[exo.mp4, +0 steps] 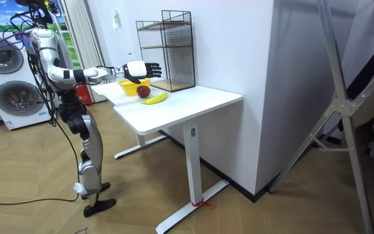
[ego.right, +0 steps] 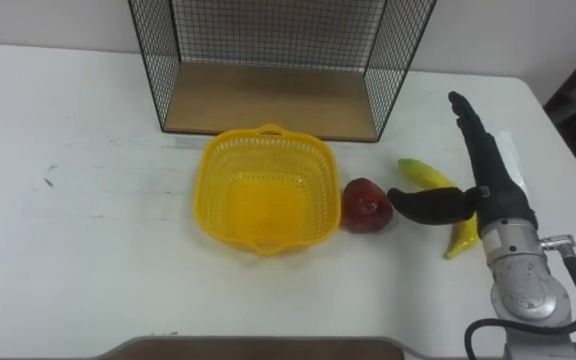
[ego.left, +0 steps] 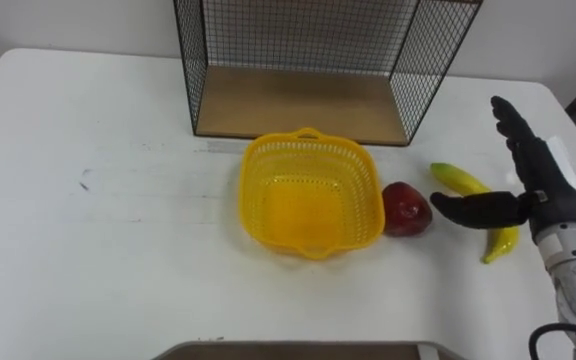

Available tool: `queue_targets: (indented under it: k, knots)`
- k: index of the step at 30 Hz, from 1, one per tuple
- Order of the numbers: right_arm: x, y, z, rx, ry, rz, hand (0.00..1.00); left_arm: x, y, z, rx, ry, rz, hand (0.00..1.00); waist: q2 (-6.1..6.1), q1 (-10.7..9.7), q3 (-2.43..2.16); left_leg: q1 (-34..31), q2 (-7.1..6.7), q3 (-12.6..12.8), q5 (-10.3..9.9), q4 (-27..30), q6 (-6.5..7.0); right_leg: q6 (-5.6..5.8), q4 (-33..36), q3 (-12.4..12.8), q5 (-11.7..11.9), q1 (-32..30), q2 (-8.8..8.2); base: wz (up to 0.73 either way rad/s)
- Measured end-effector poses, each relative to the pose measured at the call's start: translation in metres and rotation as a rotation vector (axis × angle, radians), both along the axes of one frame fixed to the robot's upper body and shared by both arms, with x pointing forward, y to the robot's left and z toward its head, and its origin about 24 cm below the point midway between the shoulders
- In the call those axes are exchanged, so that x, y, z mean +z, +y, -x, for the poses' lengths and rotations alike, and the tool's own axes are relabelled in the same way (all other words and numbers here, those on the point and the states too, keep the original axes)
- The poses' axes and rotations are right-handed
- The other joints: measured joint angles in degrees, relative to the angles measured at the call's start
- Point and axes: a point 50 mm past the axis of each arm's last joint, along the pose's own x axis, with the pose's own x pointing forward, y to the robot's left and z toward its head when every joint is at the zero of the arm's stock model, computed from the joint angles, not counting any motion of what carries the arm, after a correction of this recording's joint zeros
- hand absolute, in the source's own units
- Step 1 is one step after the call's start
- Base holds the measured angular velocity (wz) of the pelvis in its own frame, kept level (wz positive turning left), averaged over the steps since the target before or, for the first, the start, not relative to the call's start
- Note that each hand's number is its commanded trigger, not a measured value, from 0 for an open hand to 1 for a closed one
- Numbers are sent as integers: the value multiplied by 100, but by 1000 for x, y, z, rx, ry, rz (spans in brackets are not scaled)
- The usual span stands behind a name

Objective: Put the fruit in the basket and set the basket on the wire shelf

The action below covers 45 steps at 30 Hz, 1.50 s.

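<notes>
Fruit lay outside the basket (ego.left: 260, 172) when you paused: the red apple (ego.left: 405, 208) sat on the white surface (ego.left: 98, 240) just beside the basket's right wall, and the banana (ego.left: 458, 178) lay to the right of the apple, near it, with its length running away at a slant. You had the right hand (ego.left: 543, 185) over the banana's middle, fingers straight, pointing toward the far edge, and the thumb stuck out sideways at the apple. The thumb's tip came close to the apple; whether it touched, you could not tell from either eye view; the palm was held clear above the banana. The hand held nothing. The yellow basket stood upright and empty in the middle of the surface, directly in front of the wire shelf (ego.left: 298, 105), whose wooden floor was bare. In the room view you had the robot standing at the surface's end on the room view's left, right arm stretched out level over it.
</notes>
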Motion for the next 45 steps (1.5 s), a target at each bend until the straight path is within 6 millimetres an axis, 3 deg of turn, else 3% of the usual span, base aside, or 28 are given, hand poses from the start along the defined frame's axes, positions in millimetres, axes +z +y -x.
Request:
queue_targets:
  k: [10, 19, 37, 45]
  knots:
    - [-19, 18, 0, 118, 116, -21, 0, 1, 2, -2, -43, 6, -6, 0, -67, 15, -8, 91, 0, -2, 0, 2, 0, 0, 2, -1, 0, 63, -3, 0]
    - [-28, 27, 1, 197, 182, -28, 0, 1, 3, -2, -43, 3, -7, 0, -44, 7, 6, 90, 0, -6, 0, 21, 0, -3, 3, 6, 2, 64, -2, 0]
    - [-35, 31, 3, 265, 250, -37, 0, 3, 4, -10, -88, -14, -12, 0, -23, 3, -5, 79, 3, -14, -1, 104, 0, -19, 5, -9, 12, 102, -3, 0]
    - [-44, 34, 5, 284, 305, -18, 0, 3, 4, -13, -92, -22, -12, 0, 13, 7, -30, 86, 4, -17, -1, 129, 1, -21, 9, -19, 20, 118, -5, 0]
